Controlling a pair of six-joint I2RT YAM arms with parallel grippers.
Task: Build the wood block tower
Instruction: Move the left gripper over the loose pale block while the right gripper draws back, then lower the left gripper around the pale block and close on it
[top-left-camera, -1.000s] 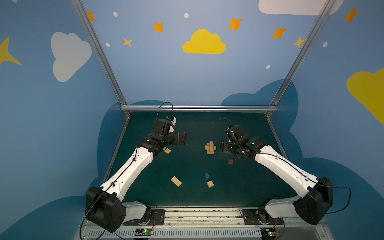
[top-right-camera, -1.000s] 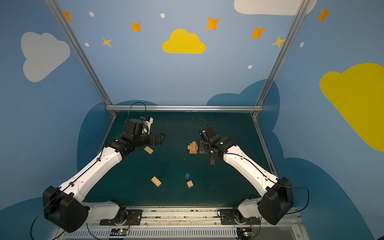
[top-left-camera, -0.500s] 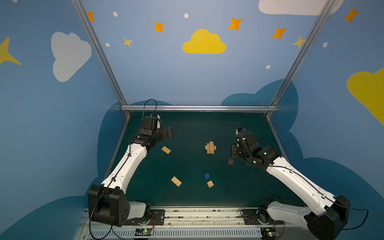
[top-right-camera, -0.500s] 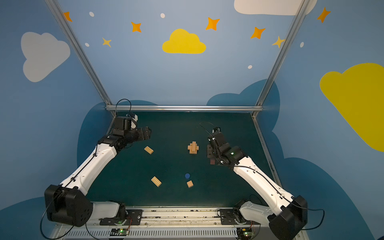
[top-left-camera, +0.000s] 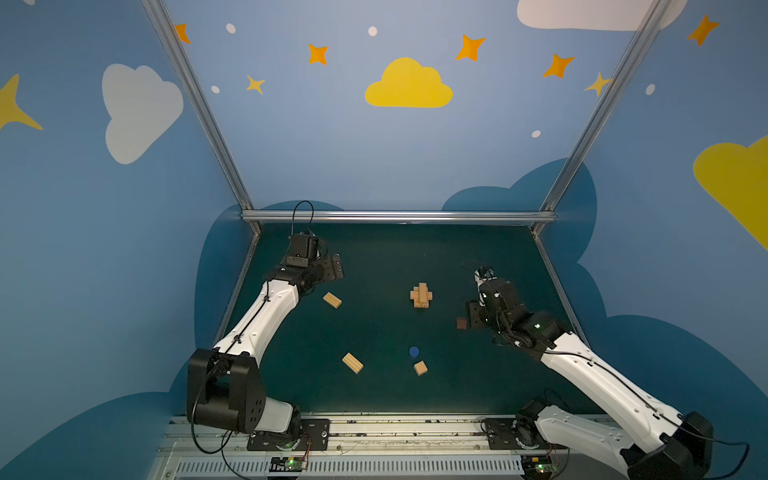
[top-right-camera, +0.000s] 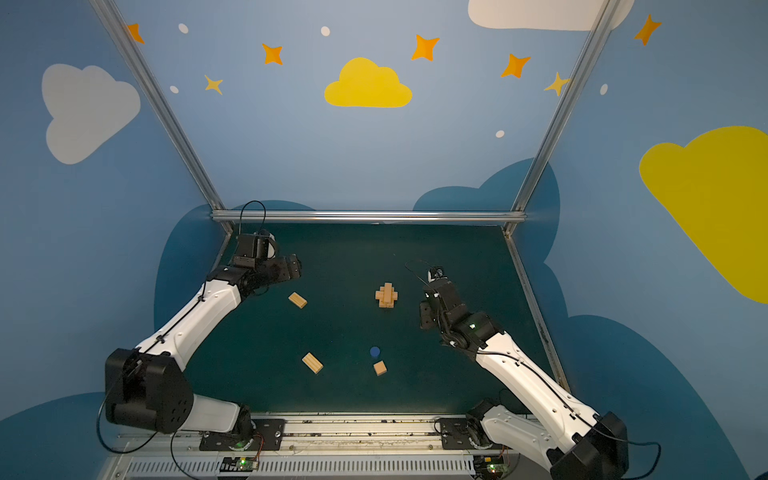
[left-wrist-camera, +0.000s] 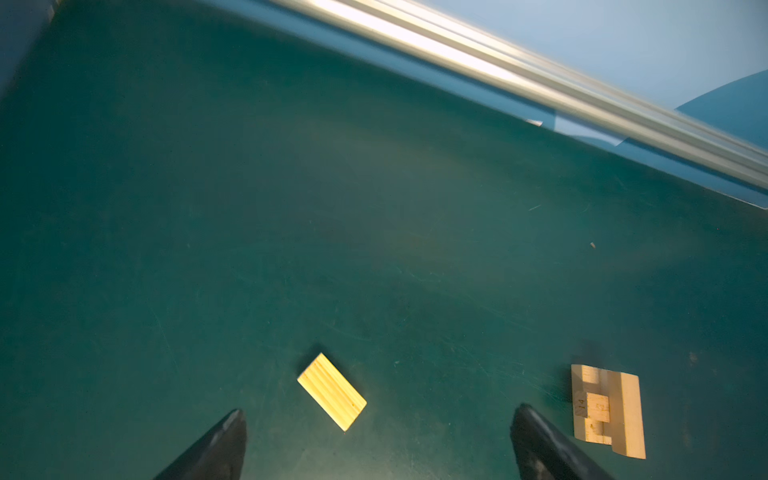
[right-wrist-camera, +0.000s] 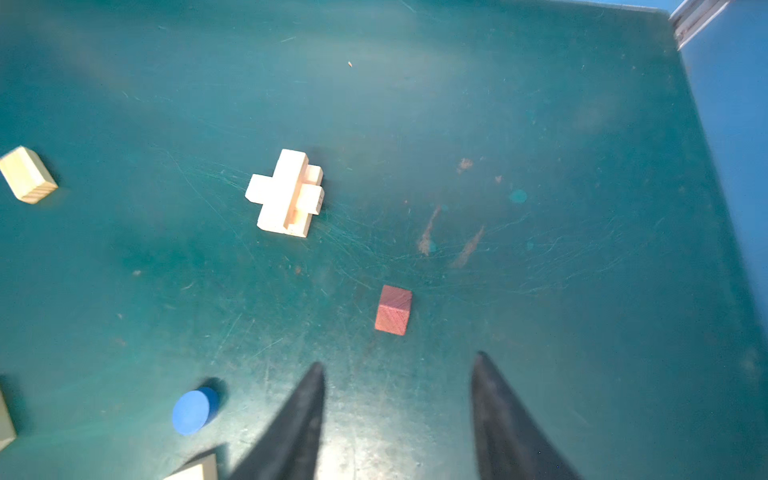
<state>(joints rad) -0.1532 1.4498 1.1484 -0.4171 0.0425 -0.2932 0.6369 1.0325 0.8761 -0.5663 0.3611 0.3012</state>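
The wood block tower (top-left-camera: 421, 295) (top-right-camera: 386, 295) is a low cross of tan bars at mid-table, also in the wrist views (left-wrist-camera: 606, 411) (right-wrist-camera: 286, 193). A dark reddish-brown cube (top-left-camera: 461, 323) (right-wrist-camera: 393, 309) lies on the mat just beyond the tips of my right gripper (right-wrist-camera: 399, 360) (top-left-camera: 471, 313), which is open and empty. My left gripper (left-wrist-camera: 379, 409) (top-left-camera: 334, 266) is wide open and empty at the far left, with a loose tan bar (left-wrist-camera: 331, 391) (top-left-camera: 332, 300) lying on the mat just ahead of its fingertips, untouched.
A second tan bar (top-left-camera: 352, 363) (top-right-camera: 312, 363), a blue round piece (top-left-camera: 414, 352) (right-wrist-camera: 194, 410) and a tan cube (top-left-camera: 420, 368) (top-right-camera: 380, 368) lie near the front. An aluminium rail (top-left-camera: 397, 216) edges the back of the green mat (top-left-camera: 395, 257).
My left gripper has drawn back toward the far left corner, off the tan bar. My right gripper has pulled away from the tower, rightward and nearer, to the reddish-brown cube.
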